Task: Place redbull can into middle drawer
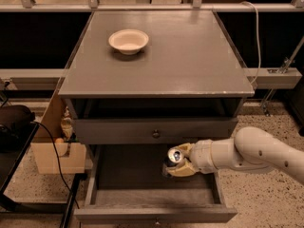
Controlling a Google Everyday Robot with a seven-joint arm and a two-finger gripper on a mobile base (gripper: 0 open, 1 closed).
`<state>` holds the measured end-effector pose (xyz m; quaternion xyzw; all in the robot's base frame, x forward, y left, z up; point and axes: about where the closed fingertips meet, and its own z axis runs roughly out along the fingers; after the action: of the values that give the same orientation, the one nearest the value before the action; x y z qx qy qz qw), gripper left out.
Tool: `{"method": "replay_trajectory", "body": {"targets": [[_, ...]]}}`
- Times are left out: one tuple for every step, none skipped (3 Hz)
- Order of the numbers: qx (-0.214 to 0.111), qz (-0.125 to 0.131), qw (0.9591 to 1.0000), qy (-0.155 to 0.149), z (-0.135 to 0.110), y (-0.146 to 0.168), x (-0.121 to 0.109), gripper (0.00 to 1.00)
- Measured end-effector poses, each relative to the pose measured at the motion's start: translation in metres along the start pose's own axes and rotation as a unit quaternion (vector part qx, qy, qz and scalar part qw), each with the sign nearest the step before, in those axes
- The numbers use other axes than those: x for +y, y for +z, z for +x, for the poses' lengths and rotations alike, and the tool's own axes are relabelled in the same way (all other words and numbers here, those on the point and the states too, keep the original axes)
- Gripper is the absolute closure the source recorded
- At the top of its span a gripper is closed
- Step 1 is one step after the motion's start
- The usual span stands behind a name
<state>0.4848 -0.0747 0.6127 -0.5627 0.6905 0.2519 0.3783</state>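
The gripper (174, 165) with the redbull can (174, 155) blocks the right of the middle drawer (123, 175); left free.

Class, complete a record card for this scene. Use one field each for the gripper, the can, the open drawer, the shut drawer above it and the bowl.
tool: gripper, reaching in from the right over the open drawer
held item: redbull can, clasped in the gripper, silver top towards the camera; contact with the drawer floor cannot be told
target: middle drawer, pulled out
above target: closed drawer, round knob at its centre
on top: cream bowl, upright on the cabinet top, rear left
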Motion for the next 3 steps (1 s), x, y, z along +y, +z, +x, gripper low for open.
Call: {"method": "replay_trajectory", "body": {"targets": [[0.0, -0.003, 1.0, 0.004, 0.016, 0.004, 0.003, 1.0], [0.008, -0.008, 0.9999, 0.008, 0.037, 0.013, 0.008, 1.0], [0.017, -0.013, 0.9997, 0.009, 0.053, 0.021, 0.009, 1.0]]}}
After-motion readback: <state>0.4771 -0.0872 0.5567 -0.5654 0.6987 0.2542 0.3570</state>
